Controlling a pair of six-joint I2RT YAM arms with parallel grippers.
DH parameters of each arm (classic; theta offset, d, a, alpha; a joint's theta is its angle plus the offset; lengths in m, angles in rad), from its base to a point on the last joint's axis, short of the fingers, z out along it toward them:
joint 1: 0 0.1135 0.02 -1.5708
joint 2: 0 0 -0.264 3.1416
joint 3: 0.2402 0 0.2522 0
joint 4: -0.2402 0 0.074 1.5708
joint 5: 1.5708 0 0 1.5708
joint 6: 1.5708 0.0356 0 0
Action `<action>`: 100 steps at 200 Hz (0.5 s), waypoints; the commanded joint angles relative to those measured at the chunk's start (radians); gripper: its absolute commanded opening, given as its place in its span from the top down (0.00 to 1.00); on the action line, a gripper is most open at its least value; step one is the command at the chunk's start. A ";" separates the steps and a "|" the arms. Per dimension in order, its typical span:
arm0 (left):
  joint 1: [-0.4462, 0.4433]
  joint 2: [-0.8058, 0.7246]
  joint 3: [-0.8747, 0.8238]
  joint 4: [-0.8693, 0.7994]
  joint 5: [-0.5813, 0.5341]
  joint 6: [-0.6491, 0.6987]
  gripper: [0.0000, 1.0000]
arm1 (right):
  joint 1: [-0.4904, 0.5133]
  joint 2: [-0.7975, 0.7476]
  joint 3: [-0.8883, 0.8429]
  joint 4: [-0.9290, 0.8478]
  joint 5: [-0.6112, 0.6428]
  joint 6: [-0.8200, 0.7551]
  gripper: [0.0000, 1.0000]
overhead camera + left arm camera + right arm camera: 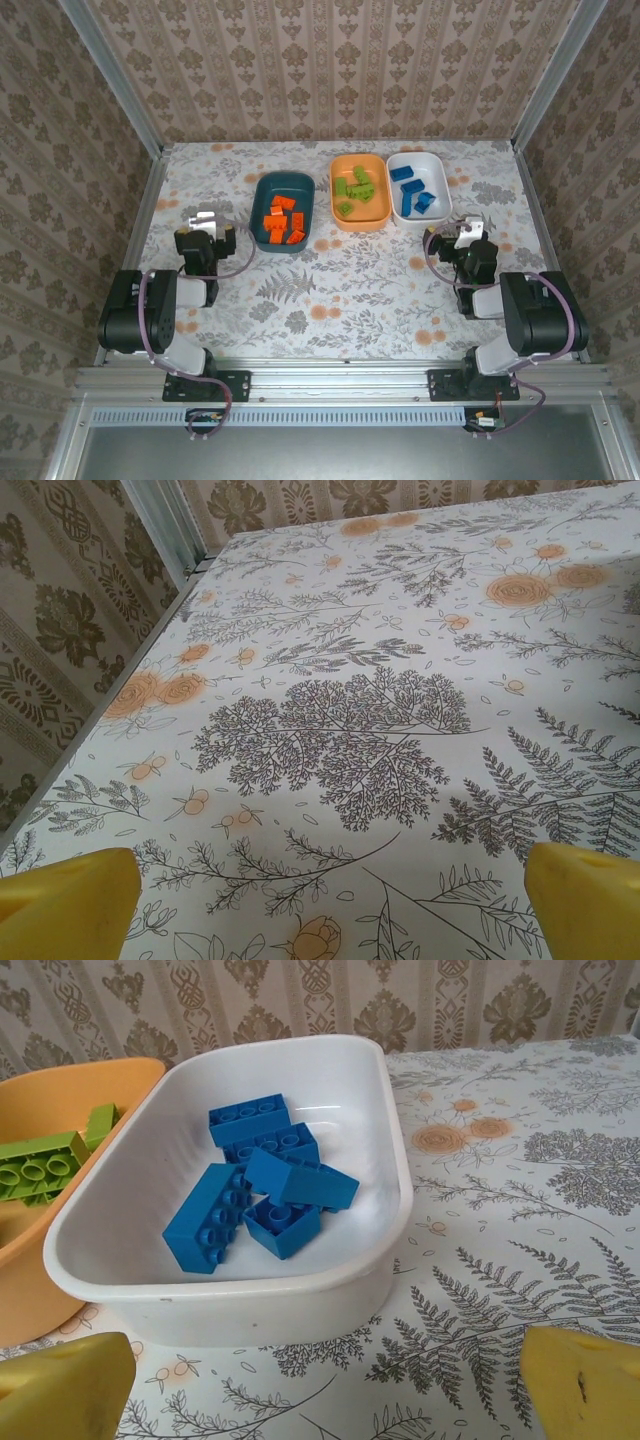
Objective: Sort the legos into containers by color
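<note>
The dark teal bin (262, 232) holds several orange bricks (283, 220). Right of it, the orange bin (342, 218) holds several green bricks (353, 189), and the white bin (440, 172) holds several blue bricks (414, 194). In the right wrist view the white bin (330, 1280) and its blue bricks (262, 1183) sit just ahead, with the orange bin (40, 1280) and green bricks (40, 1163) at the left. My left gripper (203, 222) is open and empty, left of the teal bin. My right gripper (467, 232) is open and empty, near the white bin's front right corner.
The table (330, 290) has a floral cloth with fern prints. Wallpapered walls and metal posts (112, 75) close it in on three sides. In the left wrist view the bare cloth (350, 730) runs to the left wall's rail (170, 525).
</note>
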 commanded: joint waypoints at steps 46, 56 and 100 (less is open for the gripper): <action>0.010 0.005 0.023 0.002 -0.009 -0.024 0.00 | 0.009 0.001 0.088 -0.122 0.103 0.029 0.00; 0.010 0.004 0.023 0.002 -0.009 -0.024 0.00 | 0.021 0.001 0.122 -0.183 0.115 0.017 0.00; 0.010 0.004 0.024 0.002 -0.009 -0.024 0.00 | 0.065 0.008 0.166 -0.257 0.164 -0.025 0.00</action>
